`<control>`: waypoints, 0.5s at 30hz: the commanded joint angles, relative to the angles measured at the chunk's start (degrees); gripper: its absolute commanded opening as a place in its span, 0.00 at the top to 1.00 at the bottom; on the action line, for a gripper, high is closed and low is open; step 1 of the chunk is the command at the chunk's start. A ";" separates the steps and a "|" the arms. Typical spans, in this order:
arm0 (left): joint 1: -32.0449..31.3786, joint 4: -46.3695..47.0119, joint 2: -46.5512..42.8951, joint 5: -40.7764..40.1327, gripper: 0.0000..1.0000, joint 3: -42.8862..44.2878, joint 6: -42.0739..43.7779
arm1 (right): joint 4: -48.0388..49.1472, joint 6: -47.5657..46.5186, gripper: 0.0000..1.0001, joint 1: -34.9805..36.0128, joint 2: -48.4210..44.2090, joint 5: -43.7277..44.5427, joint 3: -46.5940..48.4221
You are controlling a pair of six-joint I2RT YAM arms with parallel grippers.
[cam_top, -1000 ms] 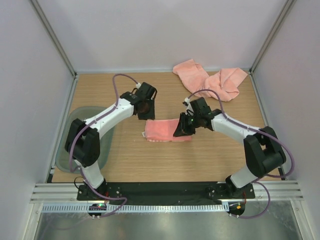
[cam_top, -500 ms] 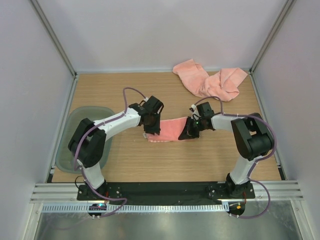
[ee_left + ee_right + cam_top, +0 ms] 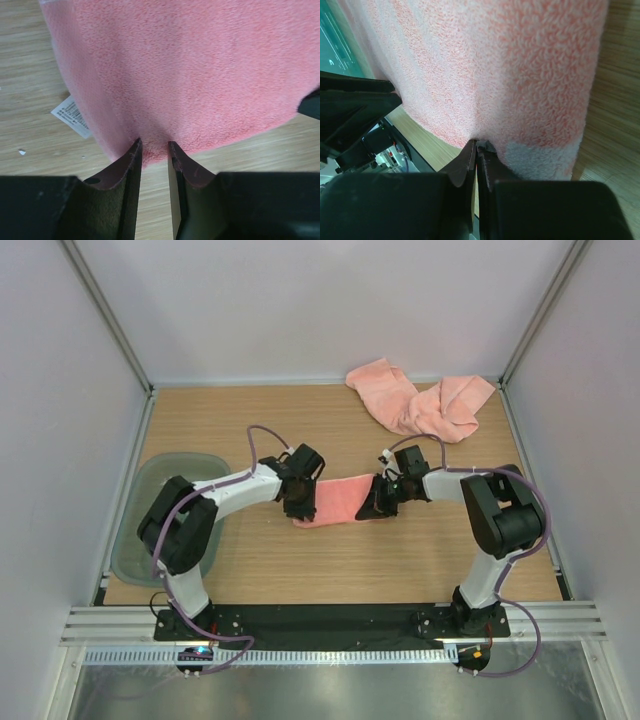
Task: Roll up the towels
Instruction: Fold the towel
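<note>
- A salmon-pink towel [image 3: 340,502] lies spread on the table [image 3: 300,430], just right of the tray [image 3: 135,540].
- The left gripper [image 3: 154,146] is at the towel's tray-side end. Its jaws are nearly together and seem to nip the cloth's edge, though the contact is hard to see. A white label [image 3: 72,116] pokes out beside it.
- The right gripper [image 3: 476,142] is at the end away from the tray, jaws pressed tight on the hem.
- The crumpled towels [image 3: 420,405] sit well apart from the tray, far right.

A salmon-pink terry folded towel [image 3: 340,500] lies flat at centre, stretched left to right, with a white label [image 3: 72,116] peeking from beneath one edge and a paler band [image 3: 540,160] near one end. Two loose towels [image 3: 420,405] lie crumpled together in the far right corner.
</note>
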 commanded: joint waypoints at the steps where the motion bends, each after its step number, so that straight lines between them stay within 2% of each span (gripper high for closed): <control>1: 0.55 0.89 0.86 -4.11 0.72 -1.83 1.32 | 0.23 -1.34 0.93 -0.13 1.26 1.92 -0.48; 11: 4.32 0.89 1.83 -5.62 0.73 -3.24 2.90 | -1.08 -1.42 0.93 -0.31 1.08 1.65 -0.13; 15: 5.55 0.71 1.74 -5.61 0.73 -2.36 4.04 | -5.38 -2.65 0.90 -0.31 -0.23 2.97 0.49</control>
